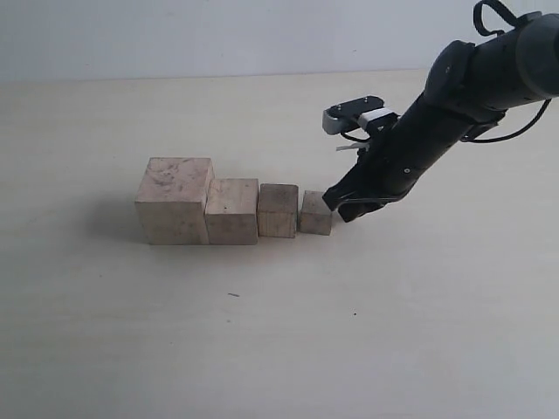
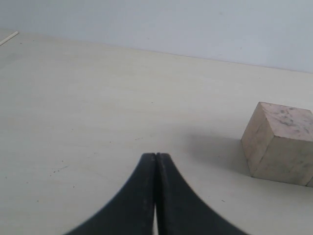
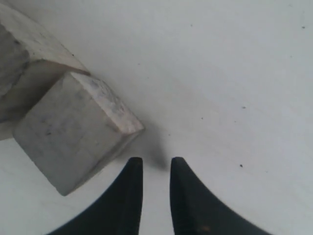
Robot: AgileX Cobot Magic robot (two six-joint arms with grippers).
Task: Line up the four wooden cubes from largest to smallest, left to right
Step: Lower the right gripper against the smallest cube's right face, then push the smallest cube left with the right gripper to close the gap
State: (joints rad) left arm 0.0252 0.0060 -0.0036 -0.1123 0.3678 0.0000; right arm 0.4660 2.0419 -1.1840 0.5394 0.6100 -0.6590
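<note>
The four wooden cubes stand in a close row on the pale table. From left to right they are the largest [image 1: 174, 201], the second [image 1: 232, 210], the third [image 1: 278, 210] and the smallest [image 1: 316, 213]. My right gripper [image 1: 339, 206] hovers low just right of the smallest cube. In the right wrist view it [image 3: 155, 161] is open by a narrow gap with nothing between its fingers, and the smallest cube [image 3: 73, 129] lies beside it. My left gripper [image 2: 156, 155] is shut and empty, well away from the one large cube [image 2: 281, 142] it sees. The exterior view does not show the left arm.
The right arm [image 1: 454, 105] slants down from the upper right over the table [image 1: 279, 349]. A pale wall runs behind the table's far edge.
</note>
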